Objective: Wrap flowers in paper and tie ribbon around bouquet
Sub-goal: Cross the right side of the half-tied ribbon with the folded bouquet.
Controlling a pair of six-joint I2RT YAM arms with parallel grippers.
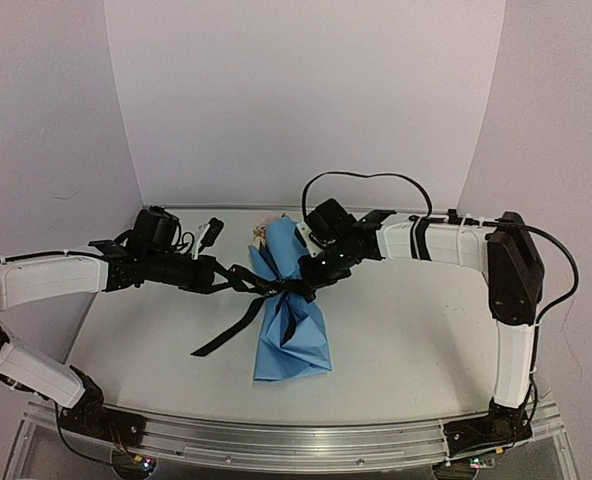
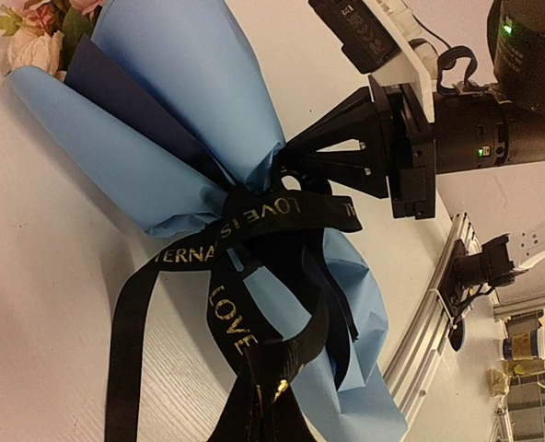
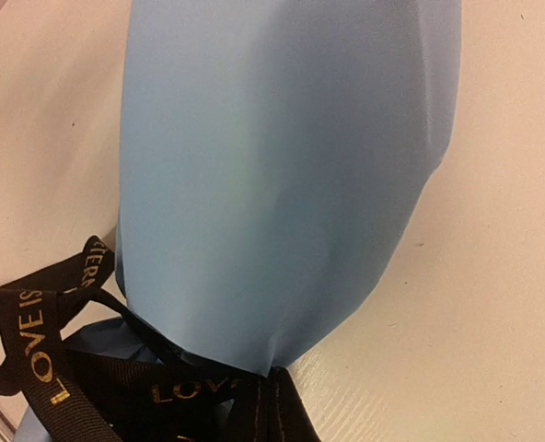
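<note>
**Bouquet bound at the waist, both end effectors clenched on the ribbon**

Nearest, a ribbed aluminium rail [image 1: 296, 437] ran along the front edge of the worktop [image 1: 416, 340], with an arm base at each end; the worktop was pale, matt and faintly grained. Just beyond, the bouquet [image 1: 289, 300] lay flat on its side near the middle, stem end toward the rail. Its paper [image 1: 296, 345] was smooth, light blue and softly creased, spreading into a squarish skirt below and a cone above; a dark navy inner face showed in the folds.

The ribbon [image 1: 219, 337] was black woven fabric with gold lettering; it cinched the paper at its narrow waist, and loose tails trailed limply down-left onto the worktop. The left end effector [image 1: 234, 277] reached in from the left, clenched on a ribbon strand running from the knot. The right end effector [image 1: 309, 283] reached in from the right, its black tapered fingers [image 2: 342, 152] closed to a point on the ribbon at the knot. The two crowded the waist from either side.

Farther off, the flowers [image 1: 269, 230], pale pink and cream with green leaves, peeped from the cone's far mouth, close to the back wall [image 1: 306, 100]. A black cable [image 1: 366, 178] looped above the right arm. Plain walls hemmed in three sides; the widest stretch of worktop lay right of the bouquet.
</note>
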